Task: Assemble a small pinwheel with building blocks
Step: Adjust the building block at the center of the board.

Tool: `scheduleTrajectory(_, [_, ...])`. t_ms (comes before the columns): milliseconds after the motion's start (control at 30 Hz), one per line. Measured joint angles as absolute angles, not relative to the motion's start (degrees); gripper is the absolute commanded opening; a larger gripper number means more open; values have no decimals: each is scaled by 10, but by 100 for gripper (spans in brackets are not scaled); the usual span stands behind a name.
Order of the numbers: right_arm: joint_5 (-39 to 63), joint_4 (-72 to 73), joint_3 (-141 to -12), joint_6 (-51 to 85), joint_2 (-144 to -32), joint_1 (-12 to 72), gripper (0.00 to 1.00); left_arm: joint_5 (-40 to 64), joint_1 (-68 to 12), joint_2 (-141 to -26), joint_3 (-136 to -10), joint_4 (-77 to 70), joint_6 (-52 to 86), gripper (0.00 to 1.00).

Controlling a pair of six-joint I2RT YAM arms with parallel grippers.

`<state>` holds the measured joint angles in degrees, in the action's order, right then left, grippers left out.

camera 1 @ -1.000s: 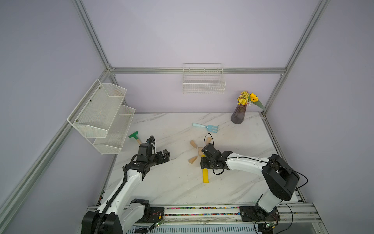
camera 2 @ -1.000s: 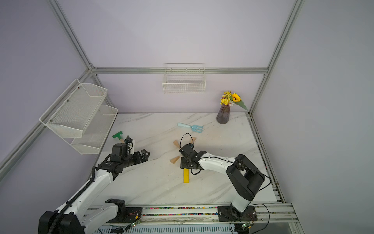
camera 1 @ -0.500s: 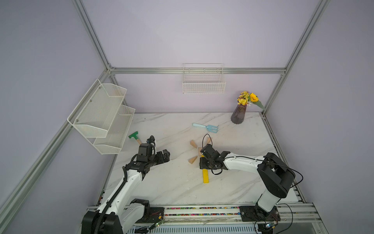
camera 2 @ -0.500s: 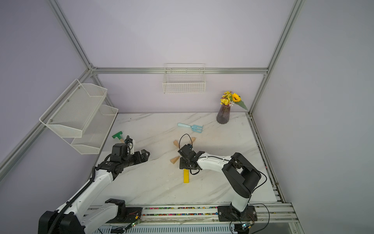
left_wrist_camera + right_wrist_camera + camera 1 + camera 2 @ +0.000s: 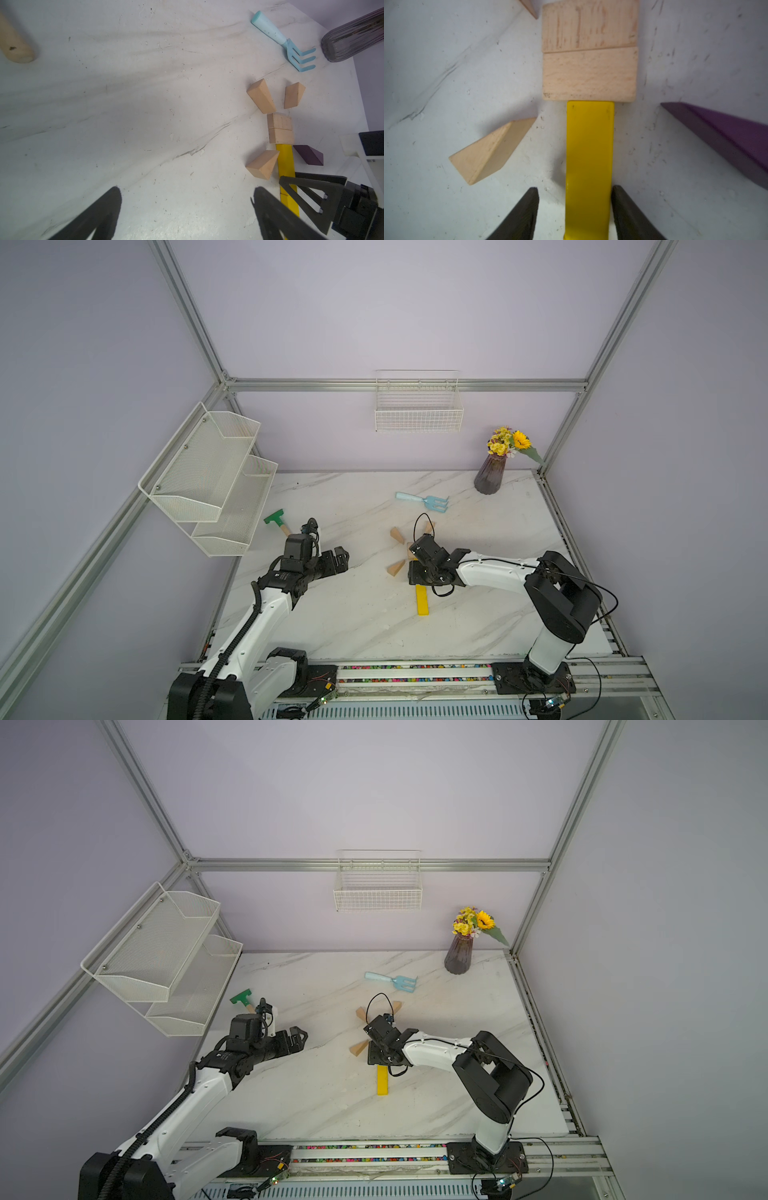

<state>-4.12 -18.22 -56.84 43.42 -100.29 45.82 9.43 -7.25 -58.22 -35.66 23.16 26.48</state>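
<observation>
The pinwheel lies flat mid-table. Two tan rectangular blocks [image 5: 589, 72] form its hub, and a yellow bar [image 5: 589, 155] butts against them as the stem. Tan wedges [image 5: 261, 96] [image 5: 294, 94] [image 5: 262, 164] and a purple wedge [image 5: 309, 154] fan out round the hub with small gaps. My right gripper [image 5: 575, 188] is open astride the yellow bar: one finger touches its edge, the other stands off. In both top views that gripper [image 5: 417, 577] covers the hub, and the stem's near end [image 5: 382, 1083] sticks out. My left gripper [image 5: 343, 558] hovers open and empty to the left.
A light-blue rake [image 5: 424, 502] lies behind the pinwheel, with a vase of flowers [image 5: 490, 477] at the back right corner. A green-headed hammer [image 5: 276, 519] lies at the left beside my left arm. A white mesh shelf [image 5: 212, 485] overhangs the left edge.
My right arm has shifted slightly left along the stem and its jaws have narrowed a little round the yellow bar. The left arm has not moved.
</observation>
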Motion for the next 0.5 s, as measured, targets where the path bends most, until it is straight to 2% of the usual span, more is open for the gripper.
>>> scheduleTrajectory(500, [-41, -178, -571, 434, -1007, 458, 56, 94, -72, -582, -346, 228, 265, 100])
